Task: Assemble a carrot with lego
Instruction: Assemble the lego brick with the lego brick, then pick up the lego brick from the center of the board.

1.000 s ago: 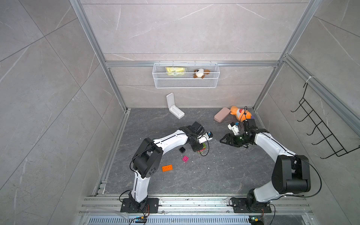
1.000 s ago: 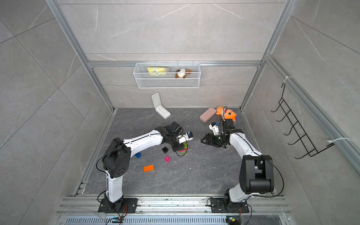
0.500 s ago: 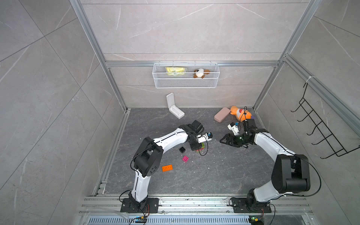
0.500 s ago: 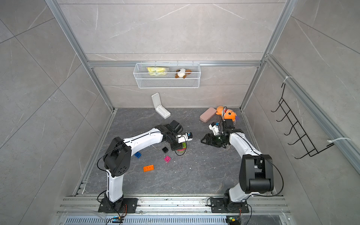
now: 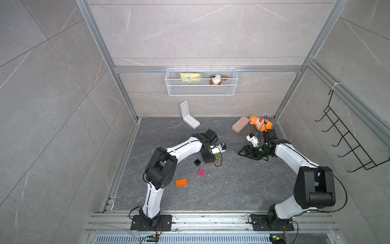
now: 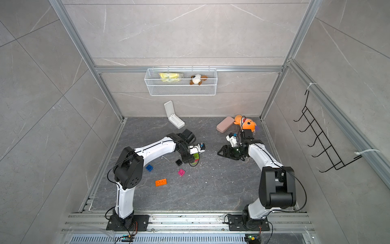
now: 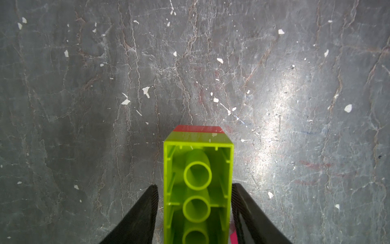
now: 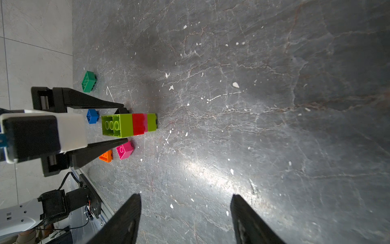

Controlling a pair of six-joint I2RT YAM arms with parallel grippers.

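Note:
The carrot (image 8: 128, 125) is a short stack of lego. A wide lime brick, then red and pink, narrow to a small lime tip. It stands tip-down on the dark floor with its hollow underside (image 7: 198, 179) facing up. My left gripper (image 7: 195, 185) reaches down over it, open, with one finger on each side of the wide lime brick. A thin gap shows beside one finger. In both top views the stack (image 5: 213, 158) (image 6: 196, 158) is partly hidden under that gripper (image 5: 209, 158). My right gripper (image 8: 185, 196) (image 5: 240, 152) is open and empty, to the right of the stack.
Loose bricks lie near the stack: black (image 5: 197, 162), pink (image 5: 200, 172), orange (image 5: 181, 182), blue (image 6: 149, 167) and dark green (image 8: 88, 81). At the back stand a white hinged case (image 5: 190, 120), a pink case (image 5: 240, 124) and an orange plush fish (image 5: 260, 122).
My left gripper's jaws have spread apart from the wide lime brick they were shut on. The stack has shifted slightly to the left. The right arm has not moved.

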